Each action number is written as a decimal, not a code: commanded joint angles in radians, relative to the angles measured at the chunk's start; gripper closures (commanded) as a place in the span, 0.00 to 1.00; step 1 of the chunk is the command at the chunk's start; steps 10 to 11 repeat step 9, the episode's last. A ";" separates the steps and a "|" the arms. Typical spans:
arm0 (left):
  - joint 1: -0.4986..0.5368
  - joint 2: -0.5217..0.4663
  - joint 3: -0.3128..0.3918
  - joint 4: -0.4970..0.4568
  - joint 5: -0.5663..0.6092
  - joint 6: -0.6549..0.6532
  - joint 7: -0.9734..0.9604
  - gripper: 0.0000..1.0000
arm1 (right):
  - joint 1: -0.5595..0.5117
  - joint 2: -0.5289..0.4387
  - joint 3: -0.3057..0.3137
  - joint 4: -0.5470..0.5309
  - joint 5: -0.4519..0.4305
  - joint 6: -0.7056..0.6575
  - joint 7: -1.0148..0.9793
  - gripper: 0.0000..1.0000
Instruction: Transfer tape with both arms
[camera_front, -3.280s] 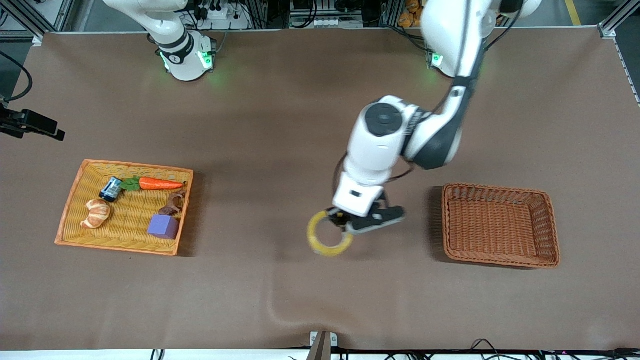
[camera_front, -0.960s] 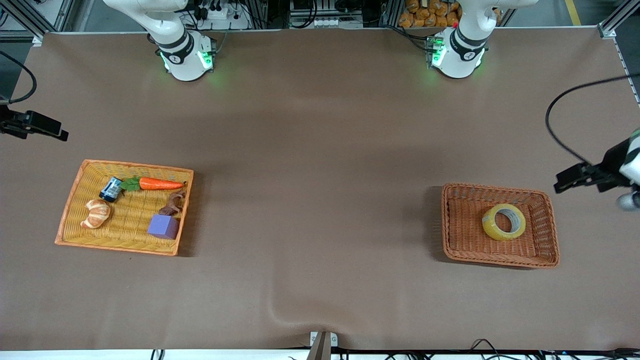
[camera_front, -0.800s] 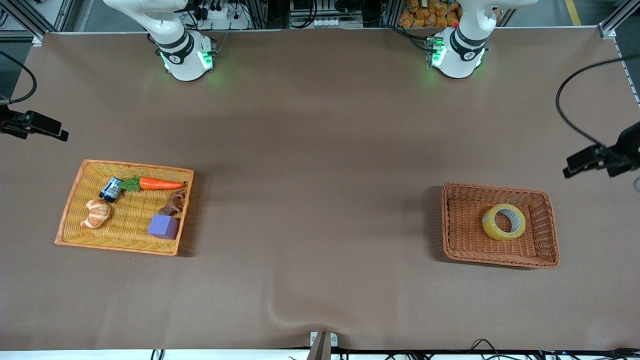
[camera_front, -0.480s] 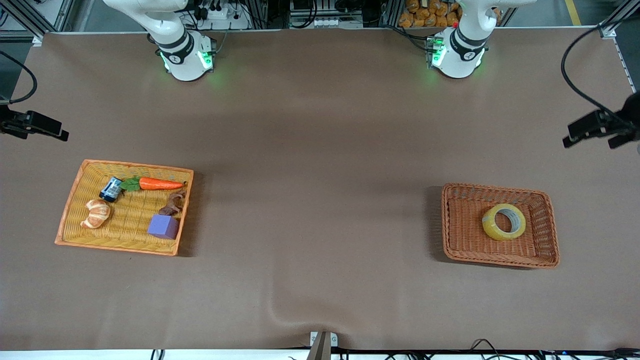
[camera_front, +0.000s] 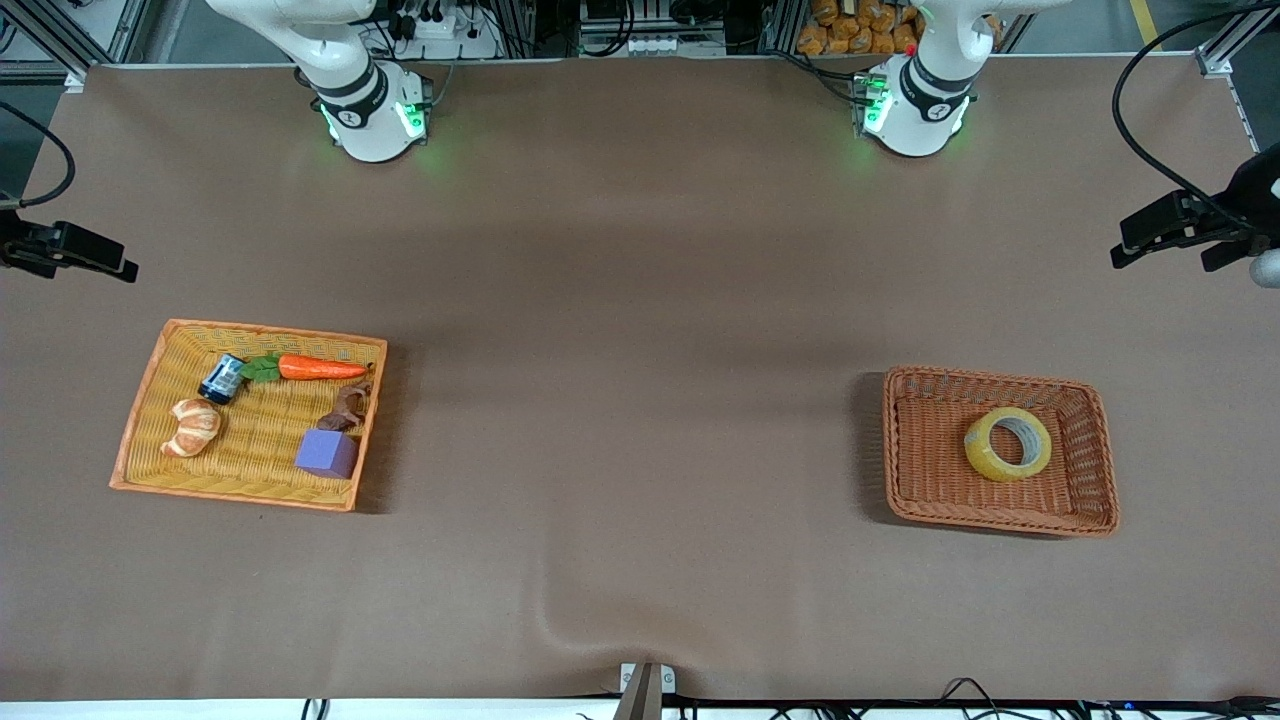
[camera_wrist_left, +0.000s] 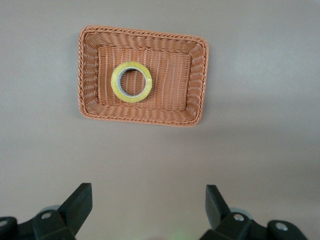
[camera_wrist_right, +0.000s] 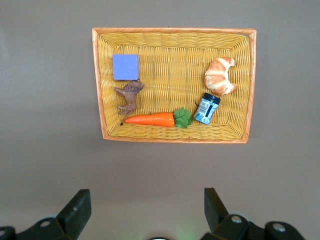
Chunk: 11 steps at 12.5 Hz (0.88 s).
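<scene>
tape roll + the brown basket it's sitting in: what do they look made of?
Tape: looks like a roll of translucent yellowish plastic film, slightly glossy, wound on a grey-rimmed core; the core's material can't be told. It lies flat.

Brown basket: woven wicker or rattan-look strands, possibly plastic imitation; visible ribbed weave and a braided rim, matte reddish brown.
</scene>
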 joint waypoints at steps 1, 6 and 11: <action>0.018 -0.011 -0.015 -0.001 0.030 -0.024 0.010 0.00 | -0.011 -0.016 0.012 -0.012 -0.004 0.006 -0.010 0.00; 0.006 -0.004 -0.037 0.002 0.119 -0.037 0.011 0.00 | -0.011 -0.016 0.012 -0.012 -0.004 0.006 -0.010 0.00; 0.004 -0.004 -0.038 0.004 0.111 -0.034 0.014 0.00 | -0.011 -0.016 0.012 -0.012 -0.004 0.006 -0.010 0.00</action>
